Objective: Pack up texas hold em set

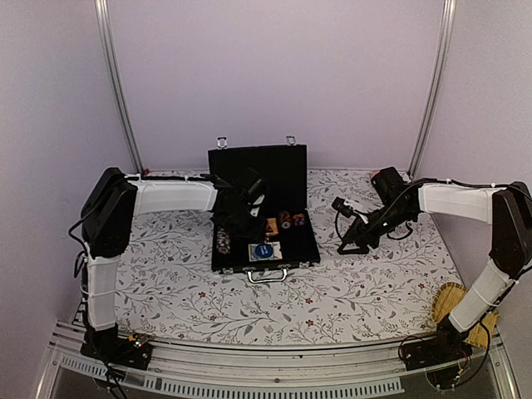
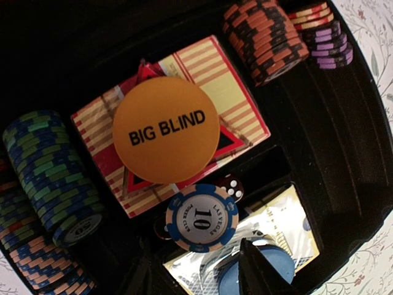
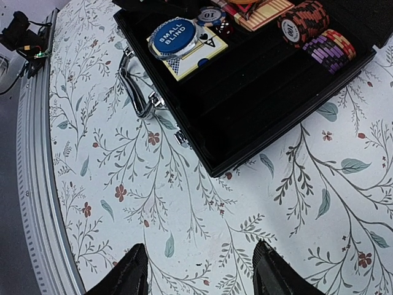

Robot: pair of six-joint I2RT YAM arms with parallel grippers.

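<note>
The case (image 1: 264,249) lay open in the middle of the bench (image 1: 166,283). Its lid stood upright at the back and its silver handle (image 3: 136,86) faced your arms.

Your left arm (image 1: 170,198) stretched over the left half of the case, with the left jaws hanging just above the tray. They stood apart with nothing between them. One finger (image 2: 255,270) showed dark near the bottom of the wrist view, and the other was hard to pick out against the black lining.

Below those jaws, the orange disc (image 2: 166,129) marked BIG BLIND rested on the black-red triangle (image 2: 236,142), and the triangle rested on a striped deck (image 2: 227,80). Just beside the deck sat a blue-white chip (image 2: 201,218), with a red die (image 2: 233,186) at its edge.

Chips lay in rows in the grooves:
- a blue-green row (image 2: 52,172) on one side of the deck
- an orange-black row (image 2: 264,37) on the other side
- a purple row (image 2: 331,44) next to the orange-black one

The blue disc (image 3: 175,34) marked SMALL BLIND sat on wrapped cards (image 3: 191,56) near the handle side of the case.

Your right arm (image 1: 453,201) held the right jaws over the flowered bench, to the right of the case and apart from it. Its fingers (image 3: 132,273) stood wide and held nothing.

A straw mat (image 1: 453,306) lay at the near right corner, beside the right arm's base.
</note>
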